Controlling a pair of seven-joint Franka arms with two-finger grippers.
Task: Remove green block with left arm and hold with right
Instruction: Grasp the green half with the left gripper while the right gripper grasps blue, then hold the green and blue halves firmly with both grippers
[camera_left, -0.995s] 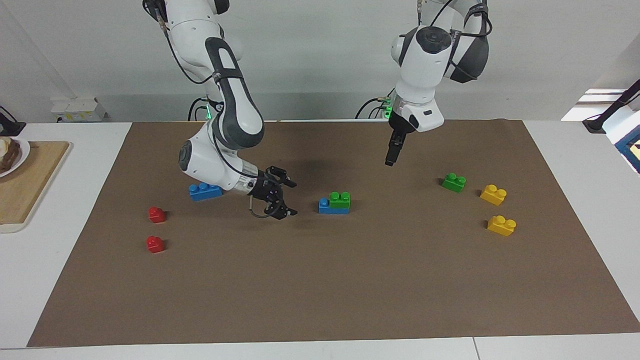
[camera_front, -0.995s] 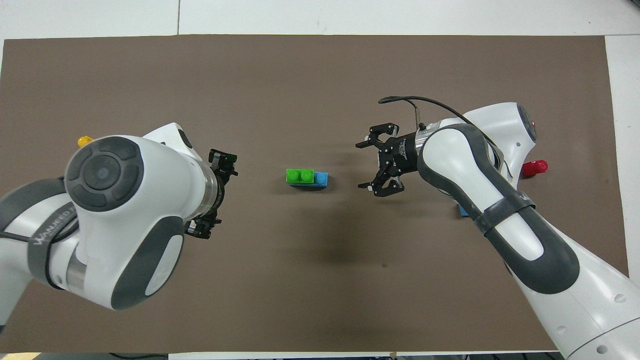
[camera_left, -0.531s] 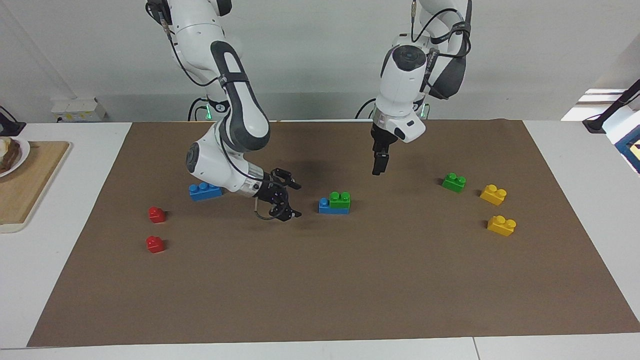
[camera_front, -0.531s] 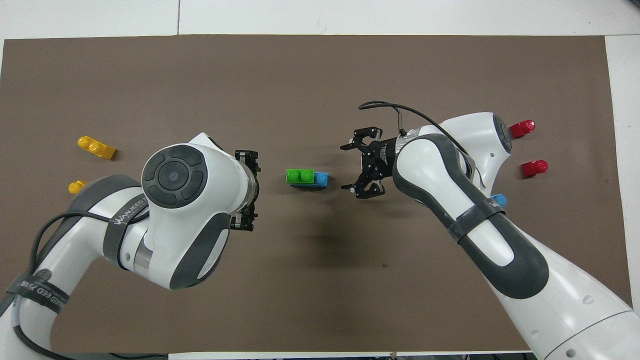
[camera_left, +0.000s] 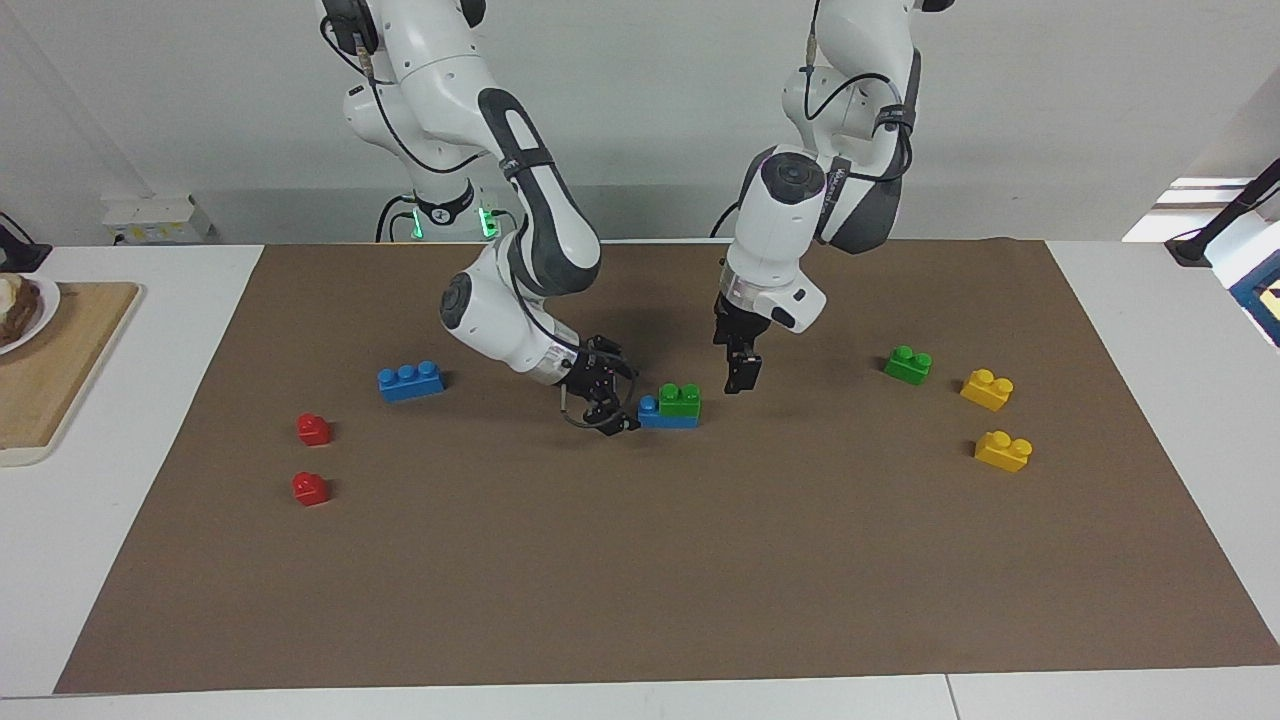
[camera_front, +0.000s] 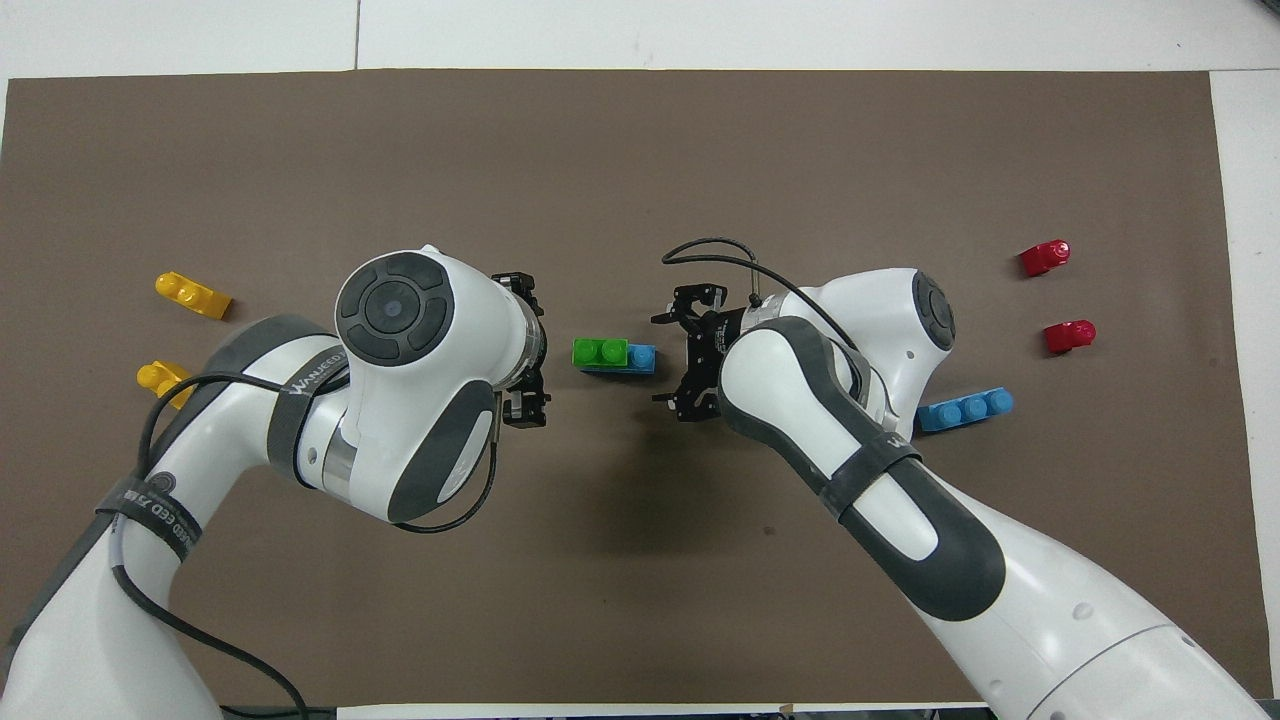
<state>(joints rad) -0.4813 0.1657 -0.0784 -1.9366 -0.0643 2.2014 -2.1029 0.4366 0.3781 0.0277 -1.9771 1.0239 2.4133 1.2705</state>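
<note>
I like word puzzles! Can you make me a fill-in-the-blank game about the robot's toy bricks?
1. The green block sits on top of a ____ brick.
2. The number of red bricks on the brown mat is ____.
3. The right hand is beside the stack, and its fingers are ____.
4. The left hand hangs well above the mat, beside the end of the stack where the ____ block sits.

Missing words: blue; two; open; green

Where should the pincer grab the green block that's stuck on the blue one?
Probably by the green block's two long flat sides, coming down from above with the left pincer. It sits upright on the blue block, studs up, sides bare.
</note>
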